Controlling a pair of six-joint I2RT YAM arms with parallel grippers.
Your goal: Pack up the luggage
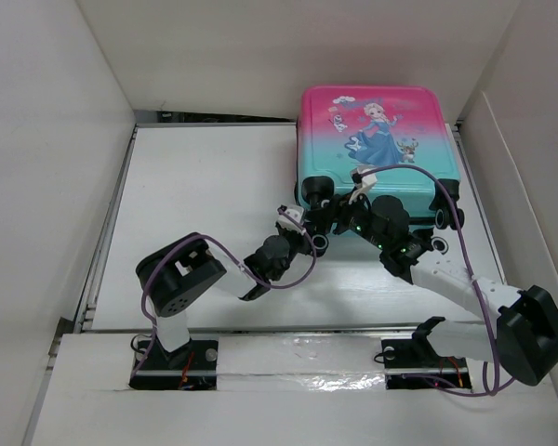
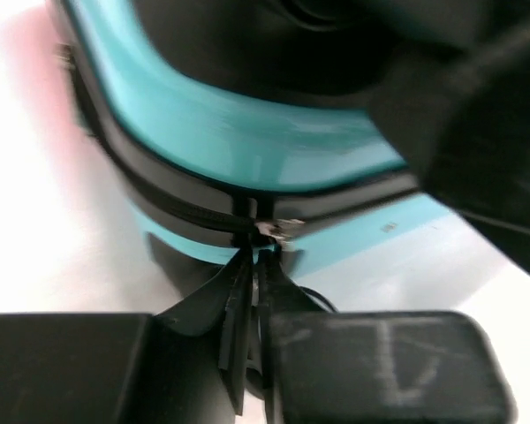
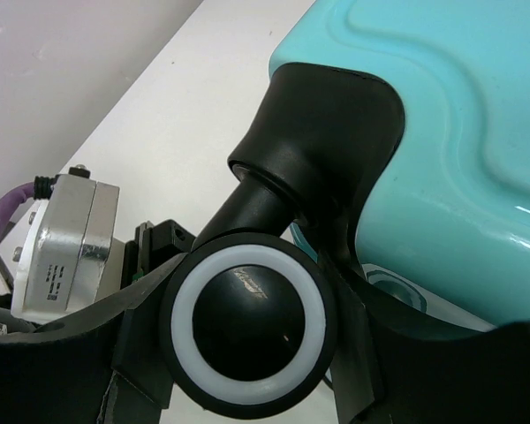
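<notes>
Luggage (image 1: pixel 372 139) lies flat and shut at the far right of the table (image 1: pixel 205 186), picture side up, with its black wheels at the near end towards the arms. Both arms reach in to its near left corner. The left gripper (image 2: pixel 252 265) is clenched on the zipper pull (image 2: pixel 263 231), its fingers pinched together right under the dark zipper track (image 2: pixel 185 208) that runs round the teal shell. That view is blurred, so how far the zipper is drawn cannot be read. The right gripper (image 3: pixel 247 340) is grasping a wheel (image 3: pixel 247 322), a black one with a white ring, with a finger pressed to each side of it and the caster housing rising behind to the shell. Judging by this, the step in hand is zipping up, one arm pulling while the other steadies the case. The shell looks hard, glossy and rounded, so it should keep its shape under pressure but give the fingers little to bite on; a grip on the flat lid or the curved corner would likely slip. Being a small case, it is probably light, and it may slide on the smooth table when the pull is tugged. The better holds are the ones in use: the thin, floppy pull tab for drawing along the track, and the wheel or its sturdy housing for bracing.
</notes>
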